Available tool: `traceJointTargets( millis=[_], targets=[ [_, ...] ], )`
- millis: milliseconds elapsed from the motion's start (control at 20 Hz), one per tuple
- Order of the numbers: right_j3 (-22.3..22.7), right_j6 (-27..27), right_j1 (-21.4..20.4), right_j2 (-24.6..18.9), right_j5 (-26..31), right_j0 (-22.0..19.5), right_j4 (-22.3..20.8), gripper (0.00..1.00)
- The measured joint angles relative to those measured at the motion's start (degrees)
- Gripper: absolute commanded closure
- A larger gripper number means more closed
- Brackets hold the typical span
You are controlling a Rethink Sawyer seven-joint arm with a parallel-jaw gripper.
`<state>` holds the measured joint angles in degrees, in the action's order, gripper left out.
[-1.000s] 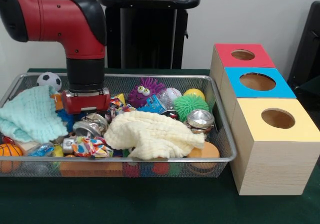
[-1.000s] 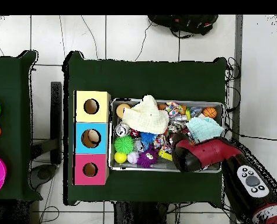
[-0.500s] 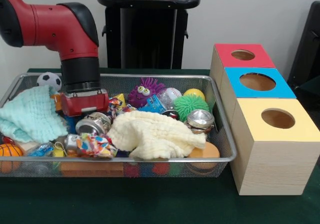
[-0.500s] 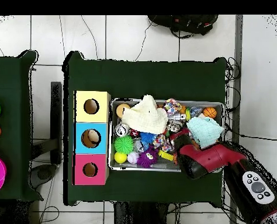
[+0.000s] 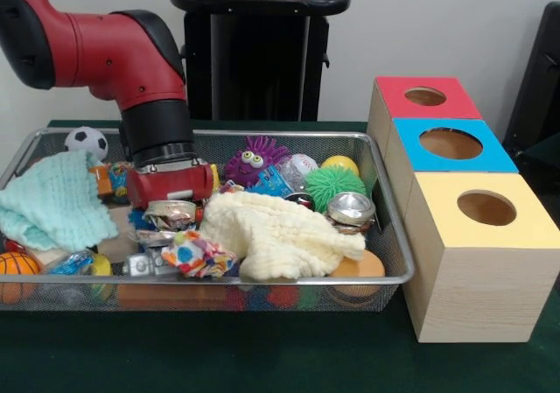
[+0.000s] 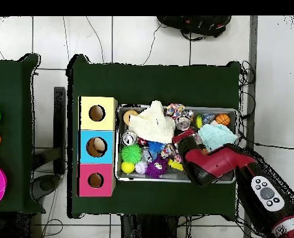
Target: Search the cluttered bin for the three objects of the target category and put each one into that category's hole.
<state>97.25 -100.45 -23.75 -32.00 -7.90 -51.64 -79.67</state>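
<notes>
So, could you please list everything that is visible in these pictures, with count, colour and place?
Silver wire mesh bin: one, on the green table.
Wooden boxes with holes: three, beside the bin; red top, blue top, yellow top.
Pale yellow cloth: one, bin middle.
Mint green cloth: one, bin end away from the boxes.
Purple monster toy: one, far side.
Green spiky ball: one, near the boxes.
Black-and-white soccer ball: one, far corner.
Orange basketball: one, near corner.
Silver cans: at least two, beside the yellow cloth.
Red robot hand: one, down among the clutter.
</notes>
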Motion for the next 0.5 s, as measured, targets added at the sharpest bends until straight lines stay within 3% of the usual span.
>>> traceJointTargets(
  millis=[500],
  targets=[
    [0.4,-1.4,-0.1,-2.6,0.9,0.8,-5.4,1.00]
  ],
)
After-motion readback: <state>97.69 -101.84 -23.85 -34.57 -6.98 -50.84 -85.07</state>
